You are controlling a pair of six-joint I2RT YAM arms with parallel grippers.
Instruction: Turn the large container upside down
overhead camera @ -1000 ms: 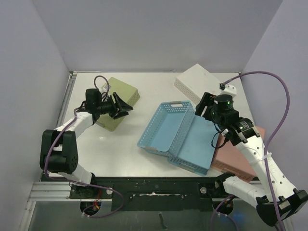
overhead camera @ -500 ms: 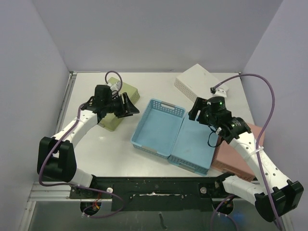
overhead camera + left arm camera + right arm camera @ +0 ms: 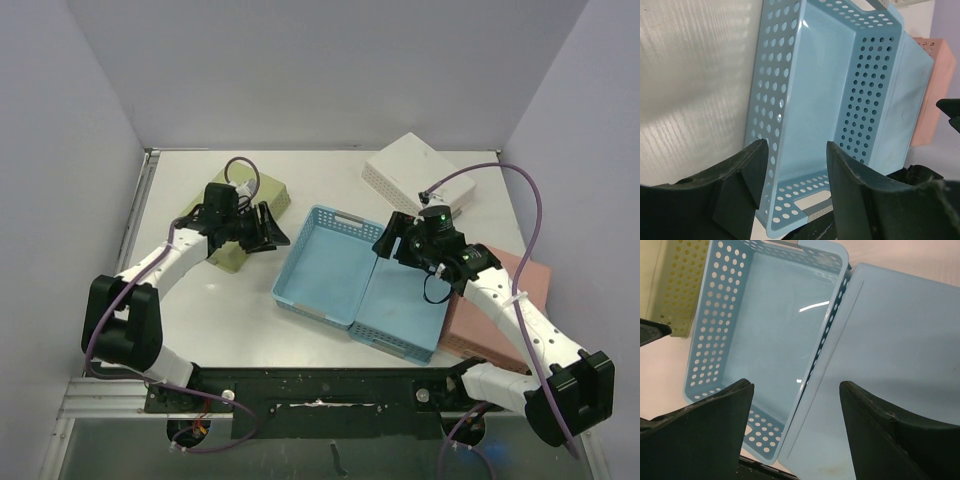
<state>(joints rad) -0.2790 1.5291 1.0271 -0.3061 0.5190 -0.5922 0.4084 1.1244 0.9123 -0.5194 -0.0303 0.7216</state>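
Note:
The large container (image 3: 330, 265), a light blue perforated basket, lies flat on the table with its open side up. In the left wrist view the large container (image 3: 805, 100) takes up the middle of the frame. My left gripper (image 3: 272, 232) is open just left of its left wall, not touching it; in its own view the left gripper (image 3: 795, 190) has that wall ahead of its jaws. My right gripper (image 3: 388, 240) is open and empty above the basket's right rim. The right gripper (image 3: 795, 435) looks down on the large container (image 3: 765, 330).
A second blue container (image 3: 405, 300) lies bottom up against the basket's right side. A pink container (image 3: 500, 310) sits at the right edge, a white one (image 3: 405, 170) at the back, and an olive one (image 3: 245, 200) under my left arm.
The blue basket, tilted up on one side a second ago, now lies flat. My left gripper moved right toward it with its jaws slightly narrower. My right gripper shifted left over the rim.

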